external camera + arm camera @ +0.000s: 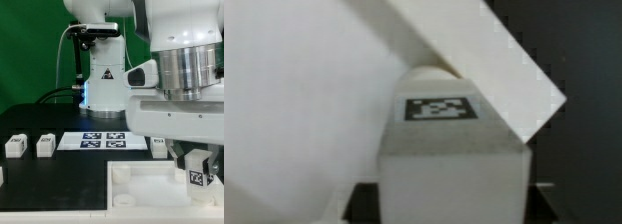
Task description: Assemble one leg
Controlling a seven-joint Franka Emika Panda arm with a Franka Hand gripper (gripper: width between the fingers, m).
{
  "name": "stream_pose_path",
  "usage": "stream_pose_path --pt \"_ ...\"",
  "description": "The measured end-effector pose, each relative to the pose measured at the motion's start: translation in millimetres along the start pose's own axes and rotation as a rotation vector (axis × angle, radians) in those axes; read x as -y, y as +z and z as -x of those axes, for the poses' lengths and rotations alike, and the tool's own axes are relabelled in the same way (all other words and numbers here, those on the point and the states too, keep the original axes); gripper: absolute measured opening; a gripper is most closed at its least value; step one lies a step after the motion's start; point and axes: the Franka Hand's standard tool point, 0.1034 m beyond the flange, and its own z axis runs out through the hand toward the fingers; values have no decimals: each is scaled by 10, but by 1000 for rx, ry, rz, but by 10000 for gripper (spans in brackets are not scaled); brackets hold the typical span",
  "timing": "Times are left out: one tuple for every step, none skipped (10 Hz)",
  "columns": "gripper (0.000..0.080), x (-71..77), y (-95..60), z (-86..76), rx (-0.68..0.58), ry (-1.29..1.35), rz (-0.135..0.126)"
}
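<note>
My gripper point(197, 172) is shut on a leg point(197, 180), a small white block with a black-and-white tag, and holds it upright just above the right part of the white tabletop point(140, 190). In the wrist view the held leg point(441, 130) runs up from between my gripper point(452, 206), tag facing the camera. Its far end lies over the tabletop point(295, 110) near a slanted edge. I cannot tell whether leg and tabletop touch. Two more legs point(14, 146) point(45, 146) lie at the exterior view's left, and another point(158, 146) lies behind the gripper.
The marker board point(103, 140) lies flat behind the tabletop, in front of the robot base point(105, 80). The black table edge runs along the exterior view's left, with a green backdrop behind. The arm's wrist fills the upper right of the exterior view.
</note>
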Motion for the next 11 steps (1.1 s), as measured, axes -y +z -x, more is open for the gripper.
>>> stream_pose_path --pt "291 -16 11 -8 28 173 -5" --pt "292 -34 20 -10 64 385 -16" --pt "294 -33 28 18 88 545 -21" --pt "294 -27 30 37 90 584 -18" --pt "345 -30 33 35 89 563 -18" --pt "482 -29 34 38 89 535 -19" --pt "482 -28 35 41 89 534 -19" --pt "611 -24 37 51 90 524 -19" --pt "638 10 49 142 71 255 -13" --pt "638 11 64 212 70 4 2" --pt "648 5 62 196 69 -80 -2"
